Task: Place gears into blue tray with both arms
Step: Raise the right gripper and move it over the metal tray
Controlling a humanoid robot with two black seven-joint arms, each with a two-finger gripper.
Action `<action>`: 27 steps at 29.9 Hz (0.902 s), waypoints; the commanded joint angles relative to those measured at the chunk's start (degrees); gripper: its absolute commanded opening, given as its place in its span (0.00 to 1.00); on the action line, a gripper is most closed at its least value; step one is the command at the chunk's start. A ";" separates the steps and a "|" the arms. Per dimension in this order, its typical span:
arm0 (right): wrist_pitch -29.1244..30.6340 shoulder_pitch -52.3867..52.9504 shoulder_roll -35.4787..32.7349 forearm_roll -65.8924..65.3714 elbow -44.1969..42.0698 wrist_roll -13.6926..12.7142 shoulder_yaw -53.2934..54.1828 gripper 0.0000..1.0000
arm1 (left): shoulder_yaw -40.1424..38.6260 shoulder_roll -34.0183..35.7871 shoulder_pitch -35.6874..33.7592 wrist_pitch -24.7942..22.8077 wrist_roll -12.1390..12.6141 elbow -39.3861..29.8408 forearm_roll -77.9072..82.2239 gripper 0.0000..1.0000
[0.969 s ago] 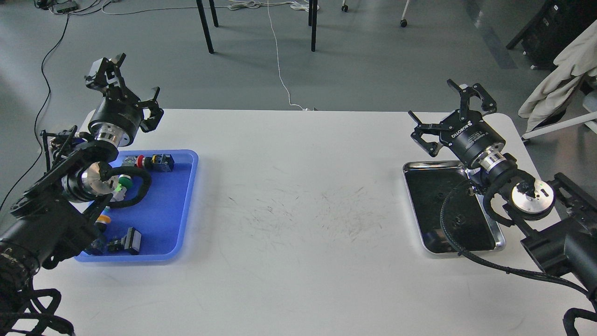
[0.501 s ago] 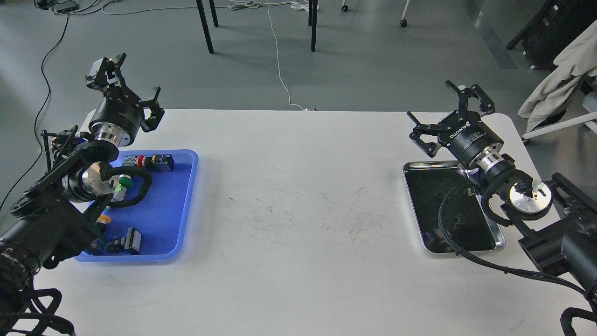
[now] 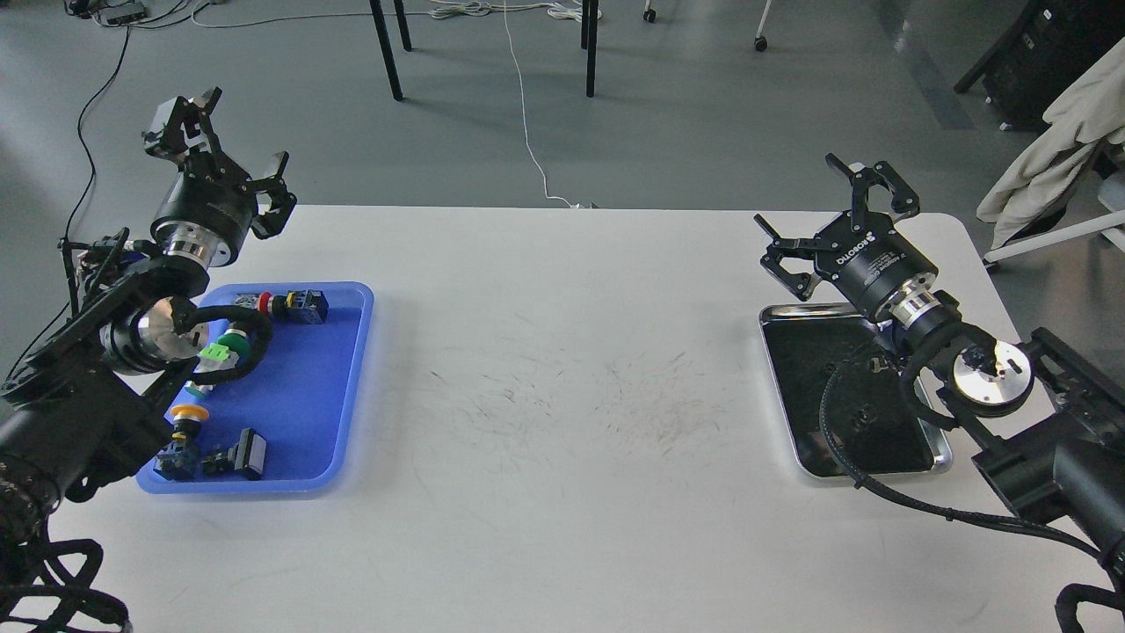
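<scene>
The blue tray (image 3: 308,387) lies at the table's left side and holds several colourful-capped push-button switches (image 3: 294,305). My left gripper (image 3: 224,149) hovers above the tray's far left corner, open and empty. At the right, my right gripper (image 3: 822,211) stands open and empty above the far edge of a silver tray (image 3: 804,309). That tray's floor reflects dark. A faint small round shape in it may be one of the gears (image 3: 866,411), but I cannot tell for sure. My right arm and its cable cover part of the tray.
The wide white table (image 3: 562,396) between the two trays is scuffed. Black cable loops hang from both wrists over the trays. Beyond the table's far edge are chair legs (image 3: 387,53) and a white cord on the floor.
</scene>
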 commanded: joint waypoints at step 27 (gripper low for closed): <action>0.47 -1.35 -5.37 -0.17 1.32 -0.69 0.29 0.99 | 0.75 -0.03 4.25 1.67 -0.10 -2.84 0.45 0.98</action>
